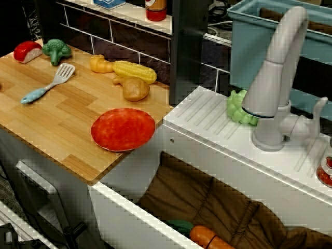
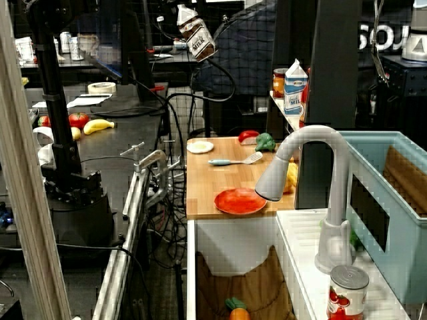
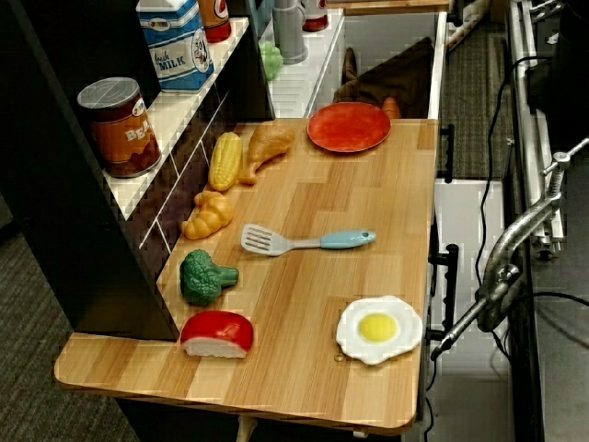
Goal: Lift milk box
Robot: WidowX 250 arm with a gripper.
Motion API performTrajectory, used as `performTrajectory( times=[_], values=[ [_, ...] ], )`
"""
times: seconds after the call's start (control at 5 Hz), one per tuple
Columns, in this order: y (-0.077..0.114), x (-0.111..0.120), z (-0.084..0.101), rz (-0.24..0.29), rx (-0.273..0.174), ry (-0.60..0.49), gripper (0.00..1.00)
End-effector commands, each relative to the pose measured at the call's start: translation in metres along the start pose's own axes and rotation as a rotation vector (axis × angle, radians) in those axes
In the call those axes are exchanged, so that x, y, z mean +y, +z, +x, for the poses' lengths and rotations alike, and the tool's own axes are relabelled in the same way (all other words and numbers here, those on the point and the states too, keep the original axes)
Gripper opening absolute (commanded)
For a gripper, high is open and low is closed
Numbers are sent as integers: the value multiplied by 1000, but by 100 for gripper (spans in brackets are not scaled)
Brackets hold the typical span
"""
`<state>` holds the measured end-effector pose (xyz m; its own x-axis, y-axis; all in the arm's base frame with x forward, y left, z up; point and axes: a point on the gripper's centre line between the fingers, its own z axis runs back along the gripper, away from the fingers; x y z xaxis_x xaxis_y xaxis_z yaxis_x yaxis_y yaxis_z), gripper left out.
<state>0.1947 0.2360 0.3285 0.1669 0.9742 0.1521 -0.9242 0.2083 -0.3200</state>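
The milk box (image 2: 195, 32), a brown carton with a white gabled top and a white label, hangs tilted high in the air above the far end of the wooden counter (image 2: 220, 183), seen only in the wide view from the sink end. My gripper (image 2: 204, 55) is a dark shape at the carton's upper end, hard to separate from the dark background. It seems shut on the carton, since nothing else bears it. The close view of the sink and the view from above the counter show neither the milk box nor the gripper.
A blue milk carton (image 3: 175, 41) and a can (image 3: 118, 126) stand on the shelf. On the counter lie a red plate (image 3: 349, 126), corn (image 3: 225, 160), a spatula (image 3: 304, 241), broccoli (image 3: 204, 276) and a fried egg (image 3: 378, 328). The tap (image 2: 313, 193) rises over the sink.
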Motion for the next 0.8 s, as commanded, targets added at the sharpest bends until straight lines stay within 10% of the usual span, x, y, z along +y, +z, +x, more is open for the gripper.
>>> performTrajectory(
  times=[0.0,0.6],
  values=[
    [15,-5,-1,-11,-41,-9,0],
    [17,-6,2,-10,-33,-8,0]
  ],
)
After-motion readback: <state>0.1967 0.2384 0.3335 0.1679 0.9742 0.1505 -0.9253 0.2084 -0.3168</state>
